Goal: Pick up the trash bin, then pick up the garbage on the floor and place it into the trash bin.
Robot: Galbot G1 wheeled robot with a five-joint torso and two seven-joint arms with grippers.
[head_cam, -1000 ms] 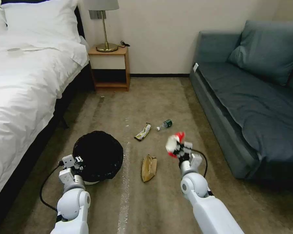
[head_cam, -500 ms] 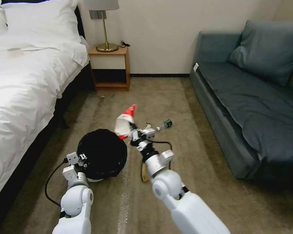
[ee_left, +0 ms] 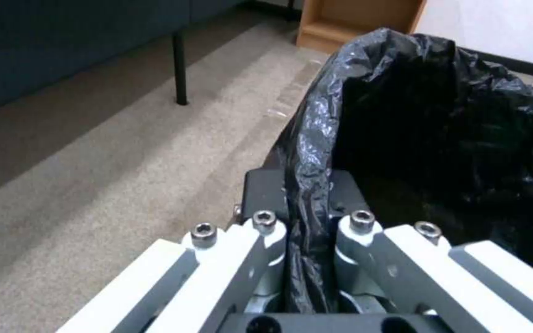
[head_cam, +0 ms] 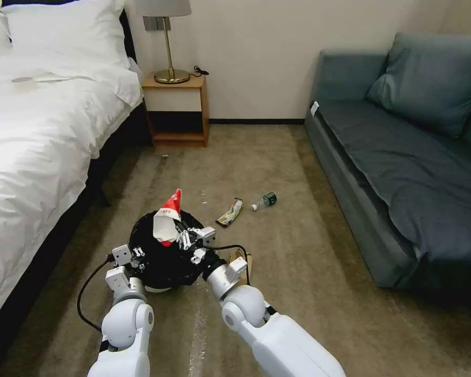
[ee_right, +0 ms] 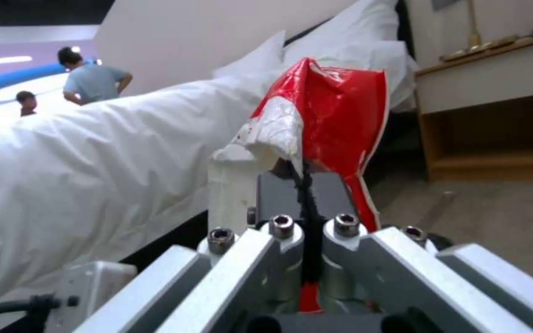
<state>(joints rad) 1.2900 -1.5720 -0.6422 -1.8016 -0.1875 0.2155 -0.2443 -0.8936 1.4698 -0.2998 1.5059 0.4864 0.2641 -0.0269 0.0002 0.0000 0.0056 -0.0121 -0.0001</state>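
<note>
- The bin [head_cam: 165, 262] is held at its near rim by the left gripper [head_cam: 136, 255]; the jaws are clenched on the liner [ee_left: 316, 138].
- The red packet [head_cam: 166, 221] is grasped in the right gripper [head_cam: 186, 238], above the bin's mouth.
- The paper bag [head_cam: 244, 260] is largely hidden behind the right arm.
- The wrapper [head_cam: 230, 212] and bottle [head_cam: 265, 200] lie on the carpet [head_cam: 277, 241] beyond the bin.
- The bin's white wall is mostly covered; only a sliver is seen below.

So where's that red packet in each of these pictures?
Head view: the red packet sticks up over the bin, pinched by the right end effector.
Left wrist view: I can't find it; the bin liner is clamped in the left end effector.
Right wrist view: centre, standing up from the closed fingers.
Shared landmark: the nightstand.
</note>
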